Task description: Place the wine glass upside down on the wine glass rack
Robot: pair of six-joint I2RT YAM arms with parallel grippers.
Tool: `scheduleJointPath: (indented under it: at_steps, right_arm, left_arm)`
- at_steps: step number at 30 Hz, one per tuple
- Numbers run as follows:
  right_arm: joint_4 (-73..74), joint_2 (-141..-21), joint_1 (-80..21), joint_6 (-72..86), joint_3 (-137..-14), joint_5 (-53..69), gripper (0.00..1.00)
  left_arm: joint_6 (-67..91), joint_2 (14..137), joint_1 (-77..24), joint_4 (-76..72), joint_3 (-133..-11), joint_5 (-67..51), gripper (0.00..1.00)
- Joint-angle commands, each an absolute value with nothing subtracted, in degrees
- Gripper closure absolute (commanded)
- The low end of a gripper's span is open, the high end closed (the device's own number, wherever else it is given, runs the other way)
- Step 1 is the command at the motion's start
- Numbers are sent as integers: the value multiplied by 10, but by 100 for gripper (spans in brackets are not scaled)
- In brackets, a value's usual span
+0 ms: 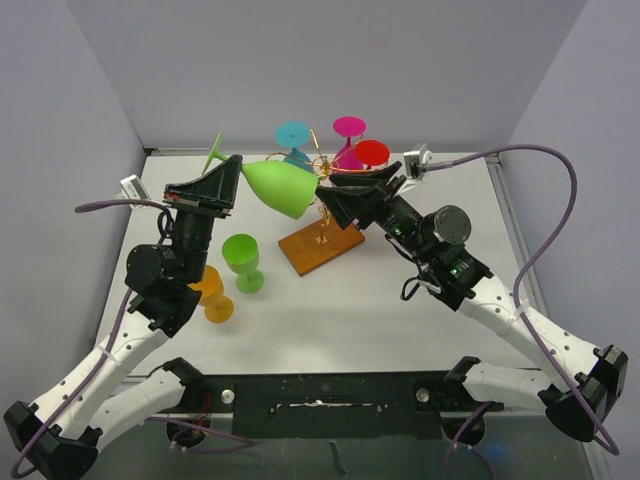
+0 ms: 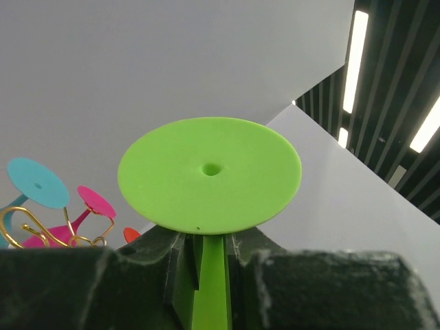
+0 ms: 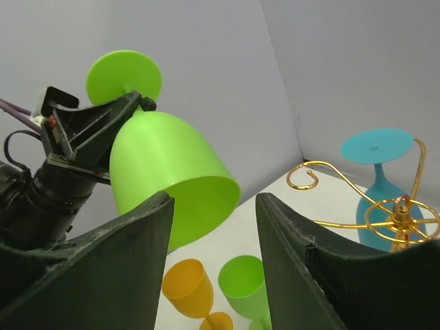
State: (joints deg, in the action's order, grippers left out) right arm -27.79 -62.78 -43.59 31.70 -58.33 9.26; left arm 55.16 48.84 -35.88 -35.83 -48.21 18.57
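My left gripper (image 1: pixel 222 183) is shut on the stem of a lime-green wine glass (image 1: pixel 282 188), held tilted in the air with its bowl pointing right, toward the wine glass rack (image 1: pixel 322 243). In the left wrist view the glass's round foot (image 2: pixel 210 175) fills the middle, and the left gripper (image 2: pixel 206 242) pinches the stem just below it. My right gripper (image 1: pixel 335 192) is open right beside the bowl's rim. In the right wrist view the bowl (image 3: pixel 165 172) sits just beyond the spread fingers (image 3: pixel 130 247), apart from them. The rack's gold scroll arms (image 3: pixel 375 221) curl at the right.
A blue glass (image 1: pixel 294 138), a magenta glass (image 1: pixel 349 130) and a red glass (image 1: pixel 372 153) hang upside down on the rack. A smaller green glass (image 1: pixel 243 262) and an orange glass (image 1: pixel 213 295) stand upright on the white table (image 1: pixel 380 310), left of the rack's wooden base.
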Motion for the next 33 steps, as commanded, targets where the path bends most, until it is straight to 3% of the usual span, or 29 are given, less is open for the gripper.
scheduleJointPath:
  at_steps: [1,10,18,26,33]
  right_arm:
    - [-171,-599,-439,280,-631,46,48]
    - [-131,-583,-439,284,-674,29,40]
    - [-147,-613,-439,326,-709,85,37]
    - [-171,-648,-439,392,-730,125,36]
    - [-143,-680,-439,434,-749,134,36]
  left_arm:
    - [475,469,-356,-354,-517,161,88]
    - [274,457,-355,-220,-569,74,88]
    - [114,452,-355,-119,-582,5,91]
    - [60,458,-355,-87,-567,-144,94]
    - [43,465,-355,-89,-550,-184,94]
